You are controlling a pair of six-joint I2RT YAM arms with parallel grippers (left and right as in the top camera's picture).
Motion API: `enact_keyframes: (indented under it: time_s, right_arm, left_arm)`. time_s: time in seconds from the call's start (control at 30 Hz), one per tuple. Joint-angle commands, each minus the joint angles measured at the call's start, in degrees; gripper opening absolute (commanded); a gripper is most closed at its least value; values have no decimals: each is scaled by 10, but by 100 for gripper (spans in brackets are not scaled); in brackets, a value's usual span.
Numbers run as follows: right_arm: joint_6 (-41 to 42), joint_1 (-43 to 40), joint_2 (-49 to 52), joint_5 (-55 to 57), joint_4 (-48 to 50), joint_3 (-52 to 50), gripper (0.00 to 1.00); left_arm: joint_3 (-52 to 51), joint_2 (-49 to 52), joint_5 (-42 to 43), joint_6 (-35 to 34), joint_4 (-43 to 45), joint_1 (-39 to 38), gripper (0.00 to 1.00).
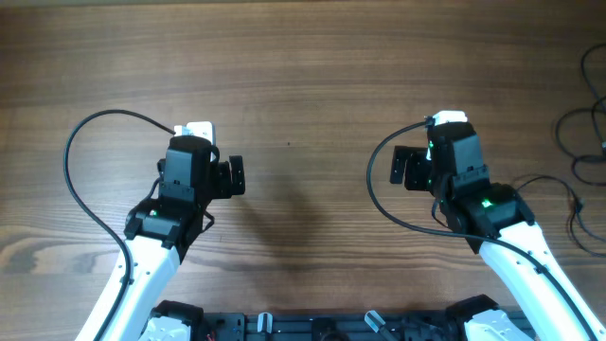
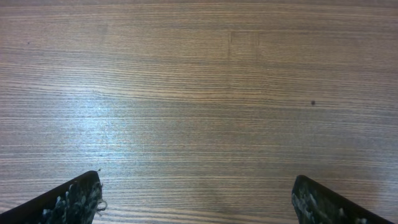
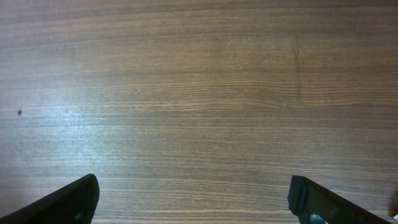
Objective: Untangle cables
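At 3 o'clock, thin black cables (image 1: 575,202) in loose loops; jaws spread wide on left gripper (image 2: 196,186) and right gripper (image 3: 193,186).

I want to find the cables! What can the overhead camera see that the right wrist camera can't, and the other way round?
Only the overhead view shows the thin black cables, lying loose at the far right edge of the table, along with the left arm and the right arm. Only the right wrist view shows the wood grain up close, framed by that arm's own jaws, which stand wide apart with nothing between them. Both views show the bare wooden table.
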Motion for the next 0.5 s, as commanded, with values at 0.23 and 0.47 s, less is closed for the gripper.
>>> enact_keyframes:
  time_s: [0.23,0.47]
  right_arm:
    - [-14,2,4,1,-8,-5,100]
    - [-14,2,4,1,-8,-5,99]
  left_arm:
    - [14,0,-5,0,0,1,100]
    - [14,0,-5,0,0,1,100]
